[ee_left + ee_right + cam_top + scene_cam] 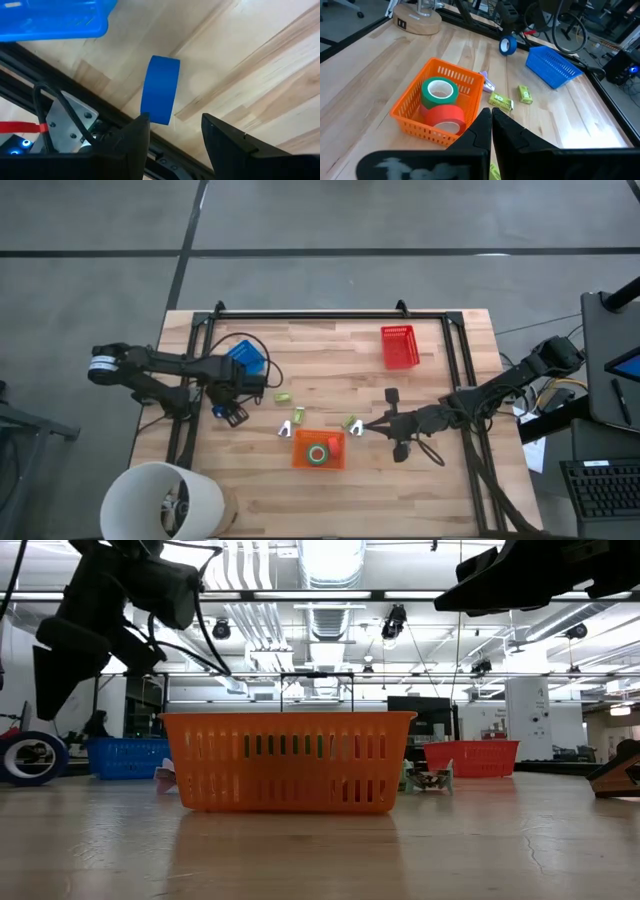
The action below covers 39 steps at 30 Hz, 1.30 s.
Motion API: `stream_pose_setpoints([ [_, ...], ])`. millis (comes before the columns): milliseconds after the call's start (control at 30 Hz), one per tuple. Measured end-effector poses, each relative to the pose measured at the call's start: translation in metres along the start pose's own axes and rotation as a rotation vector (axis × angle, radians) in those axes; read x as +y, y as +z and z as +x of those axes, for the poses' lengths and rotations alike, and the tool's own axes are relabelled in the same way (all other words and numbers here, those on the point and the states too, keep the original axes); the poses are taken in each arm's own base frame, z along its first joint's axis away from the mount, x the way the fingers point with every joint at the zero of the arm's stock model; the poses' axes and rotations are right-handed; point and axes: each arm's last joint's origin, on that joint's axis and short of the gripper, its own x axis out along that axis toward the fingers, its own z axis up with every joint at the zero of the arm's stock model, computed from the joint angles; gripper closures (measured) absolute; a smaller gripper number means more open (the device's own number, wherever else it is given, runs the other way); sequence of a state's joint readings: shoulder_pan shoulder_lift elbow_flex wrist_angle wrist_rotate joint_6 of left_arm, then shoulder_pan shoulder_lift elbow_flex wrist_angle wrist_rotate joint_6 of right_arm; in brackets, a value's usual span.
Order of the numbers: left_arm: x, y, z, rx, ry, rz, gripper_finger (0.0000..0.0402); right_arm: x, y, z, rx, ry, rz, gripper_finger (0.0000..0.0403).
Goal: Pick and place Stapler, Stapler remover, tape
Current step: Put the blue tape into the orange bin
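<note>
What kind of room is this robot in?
Probably a lab or workshop: bare ceiling ducts and pipes, a pale wooden work table with two dark robot arms, and a black computer keyboard beside it.

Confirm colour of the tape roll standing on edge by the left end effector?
Blue tape roll, clearest in the left wrist view.

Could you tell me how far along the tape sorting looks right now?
Done: green tape and red tape lie in the orange basket. In hand: the open left gripper faces an upright blue tape roll. Left: small green items on the table.
</note>
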State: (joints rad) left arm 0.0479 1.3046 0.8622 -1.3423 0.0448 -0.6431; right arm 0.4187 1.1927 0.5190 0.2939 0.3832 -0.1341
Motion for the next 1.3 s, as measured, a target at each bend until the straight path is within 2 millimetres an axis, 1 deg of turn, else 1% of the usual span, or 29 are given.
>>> stream_pose_setpoints([
  [133,0.000,0.001,0.006,-0.007,0.012,0.013,0.0220,0.000,-0.001,0.000,0.000,0.001,0.003,0.0394],
  [400,0.006,-0.004,0.031,0.035,0.052,-0.005,0.0220,0.000,-0.004,0.000,-0.005,0.001,0.010,0.0394],
  [567,0.005,-0.004,0.038,0.028,0.027,0.000,0.0221,0.000,-0.003,0.000,-0.019,-0.001,0.011,0.0394],
  [700,0.001,0.001,0.038,-0.017,-0.019,0.016,0.0235,0.000,-0.003,0.000,-0.019,-0.001,0.011,0.0394],
  [833,-0.007,0.008,0.037,-0.060,-0.144,0.032,0.0264,0.000,-0.003,0.000,-0.019,-0.001,0.011,0.0394],
  [967,-0.012,0.011,0.036,-0.074,-0.214,0.037,0.0287,0.000,-0.003,0.000,-0.019,-0.001,0.011,0.0394],
  [1133,-0.018,0.008,0.035,-0.059,-0.252,0.033,0.0299,0.000,-0.003,0.000,-0.019,-0.002,0.011,0.0394],
  [1300,-0.033,0.008,0.024,-0.098,-0.332,0.057,0.0303,0.000,-0.003,0.000,-0.018,-0.002,0.007,0.0394],
])
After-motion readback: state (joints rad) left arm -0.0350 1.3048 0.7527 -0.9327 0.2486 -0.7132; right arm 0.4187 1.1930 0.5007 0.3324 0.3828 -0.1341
